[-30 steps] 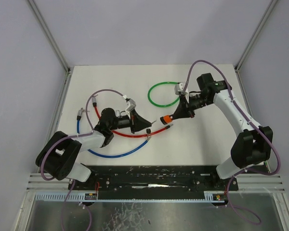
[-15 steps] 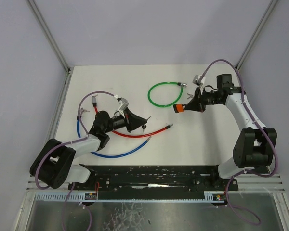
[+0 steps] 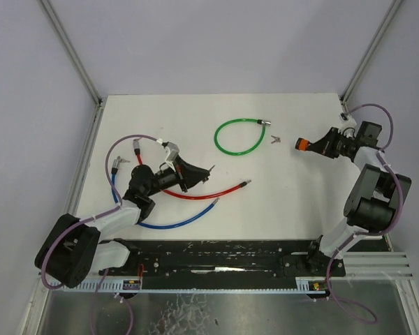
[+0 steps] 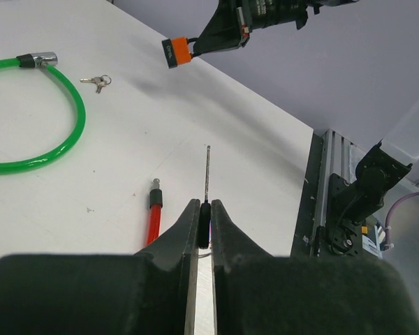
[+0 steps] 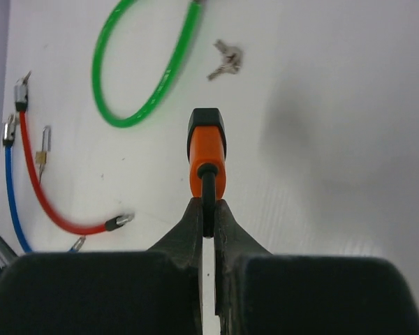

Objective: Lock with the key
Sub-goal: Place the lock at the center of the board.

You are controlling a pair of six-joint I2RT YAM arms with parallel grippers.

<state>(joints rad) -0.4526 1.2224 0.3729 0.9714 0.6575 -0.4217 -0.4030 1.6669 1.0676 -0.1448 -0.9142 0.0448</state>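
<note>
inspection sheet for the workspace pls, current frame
Surface: white table, matte.
Job's things: green cable lock looped flat, keys beside its end; red cable and blue cable loose at left.
Clutter: nothing seen.
Grippers: left gripper shut on a key; right gripper shut on an orange lock body, held off the table.
Cables: purple cables loop over both arms.
Surroundings: plain walls, frame posts, black rail at near edge.
</note>
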